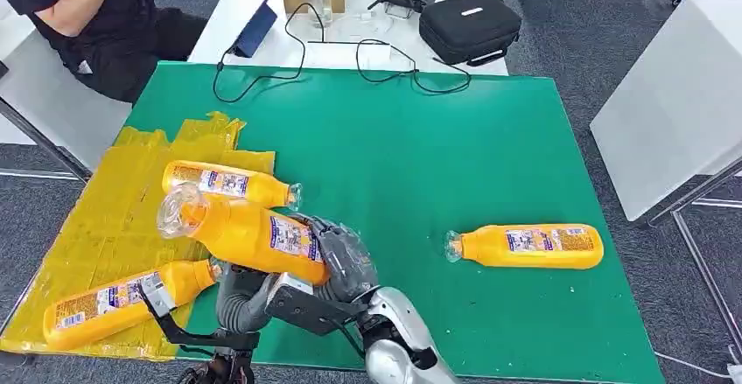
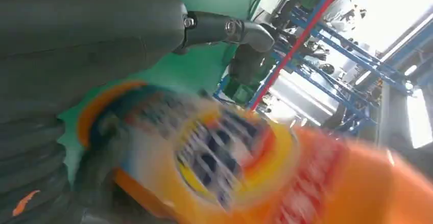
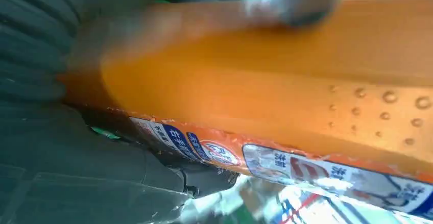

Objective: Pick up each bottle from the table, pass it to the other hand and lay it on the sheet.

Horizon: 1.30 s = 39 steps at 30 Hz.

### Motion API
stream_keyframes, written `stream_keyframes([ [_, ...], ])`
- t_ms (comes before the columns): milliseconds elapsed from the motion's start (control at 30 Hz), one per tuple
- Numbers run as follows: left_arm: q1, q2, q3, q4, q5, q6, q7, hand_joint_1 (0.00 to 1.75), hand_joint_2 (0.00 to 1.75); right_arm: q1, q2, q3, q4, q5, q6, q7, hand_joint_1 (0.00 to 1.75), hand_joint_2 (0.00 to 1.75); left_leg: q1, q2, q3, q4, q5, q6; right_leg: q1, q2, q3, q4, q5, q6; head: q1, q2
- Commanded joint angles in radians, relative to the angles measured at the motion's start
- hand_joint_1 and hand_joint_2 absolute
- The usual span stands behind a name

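Note:
An orange bottle (image 1: 245, 233) (image 2: 245, 173) (image 3: 265, 96) hangs tilted above the table's front left, its clear cap end pointing up and left. My right hand (image 1: 346, 257) (image 3: 61, 173) grips its lower body from the right. My left hand (image 1: 238, 301) (image 2: 76, 45) sits just beneath the bottle; in the left wrist view a dark finger (image 2: 224, 27) stretches out with green showing between it and the bottle. Two more orange bottles (image 1: 227, 183) (image 1: 122, 301) lie on the yellow sheet (image 1: 105, 218). Another bottle (image 1: 529, 246) lies on the green mat at the right.
A white table behind the green mat (image 1: 420, 139) carries a black case (image 1: 468, 25), a tablet (image 1: 255, 30), a jar and cables. A person in black (image 1: 87, 17) sits at the back left. White tables stand to the right.

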Motion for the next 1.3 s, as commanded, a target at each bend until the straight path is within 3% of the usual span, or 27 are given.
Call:
stream_keyframes([
  [33, -0.029, -0.016, 0.009, 0.006, -0.002, 0.027, 0.012, 0.0, 1.75, -0.085, 0.051, 0.12, 0.428, -0.052, -0.007, -0.054, 1.75, 1.75, 0.001, -0.001, 0.005, -0.001, -0.001, -0.002, 0.001, -0.001, 0.005, -0.001, -0.001, -0.002, 0.0, 0.0],
  [333, -0.02, -0.036, 0.059, -0.049, 0.0, 0.051, 0.018, 0.0, 1.75, -0.125, 0.075, 0.276, 0.548, -0.087, 0.068, -0.072, 1.75, 1.75, 0.002, -0.002, 0.007, 0.0, -0.003, -0.003, 0.002, -0.004, 0.007, 0.0, -0.003, -0.003, 0.001, 0.0],
  [600, -0.013, -0.046, 0.073, -0.067, -0.02, 0.041, 0.02, 0.05, 1.75, -0.151, 0.075, 0.336, 0.551, -0.128, 0.063, -0.074, 1.75, 1.75, 0.002, -0.005, 0.006, 0.0, -0.002, -0.002, 0.002, -0.008, 0.005, 0.0, -0.004, -0.003, 0.0, 0.0],
  [633, -0.01, -0.052, 0.083, -0.067, -0.024, 0.039, 0.017, 1.47, 1.75, -0.155, 0.075, 0.34, 0.552, -0.136, 0.06, -0.074, 1.75, 1.75, 0.001, -0.003, 0.002, 0.0, 0.0, -0.001, 0.001, -0.005, 0.001, -0.001, -0.001, -0.001, 0.0, 0.0],
  [667, -0.01, -0.052, 0.083, -0.067, -0.024, 0.039, 0.017, 1.75, 1.75, -0.155, 0.075, 0.34, 0.552, -0.136, 0.06, -0.074, 1.75, 1.75, 0.002, -0.006, 0.006, 0.001, -0.002, -0.002, 0.002, -0.008, 0.006, 0.0, -0.004, -0.003, 0.001, 0.0],
  [1300, 0.022, -0.077, 0.129, -0.15, -0.128, 0.069, -0.04, 1.75, 1.75, -0.113, 0.012, 0.246, 0.426, -0.159, 0.004, -0.062, 1.75, 1.75, 0.001, -0.006, 0.004, 0.0, -0.001, -0.002, 0.002, -0.008, 0.004, -0.001, -0.003, -0.002, 0.0, 0.0],
])
